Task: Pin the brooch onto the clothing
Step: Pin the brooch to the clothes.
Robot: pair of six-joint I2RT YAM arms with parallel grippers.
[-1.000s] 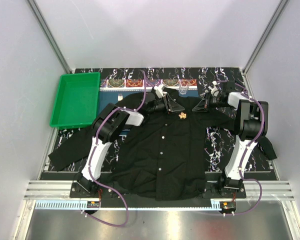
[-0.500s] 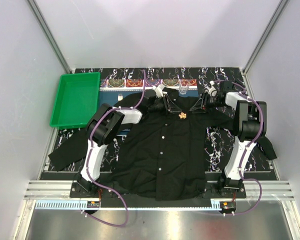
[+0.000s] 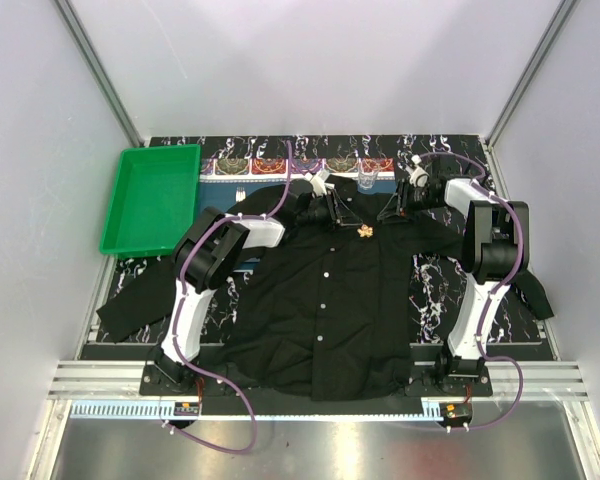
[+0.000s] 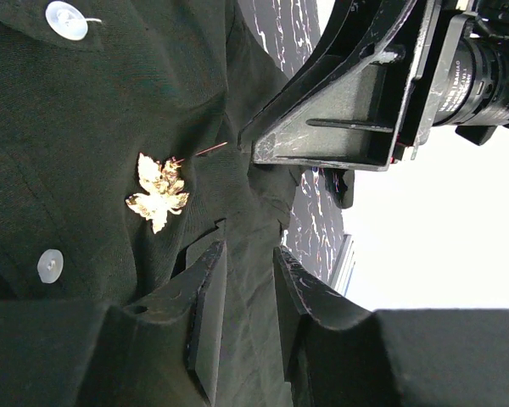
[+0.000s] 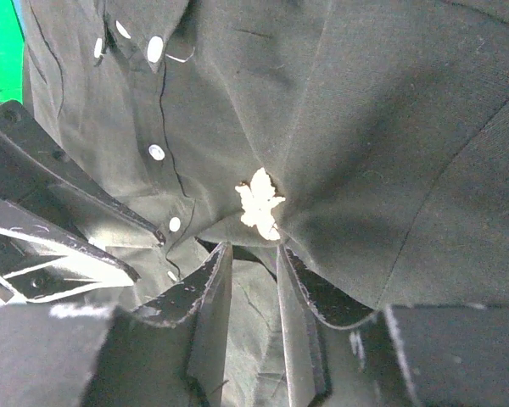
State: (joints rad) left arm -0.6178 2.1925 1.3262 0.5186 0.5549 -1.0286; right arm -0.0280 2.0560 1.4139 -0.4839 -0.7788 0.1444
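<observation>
Just beyond the right tool (image 5: 253, 248) — brooch (image 5: 259, 203).

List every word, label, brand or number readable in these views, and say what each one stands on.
Lens barrel of the other arm's wrist camera, seen in the left wrist view: a line of small pale lettering, too small and blurred to read.
Shirt, brooch, green tray: no text visible.
Placemat: ornamental patterns only, no legible writing.

The brooch (image 3: 365, 232) lies on the shirt (image 3: 320, 320), between left claw (image 3: 342, 221) and right claw (image 3: 388, 218).
</observation>
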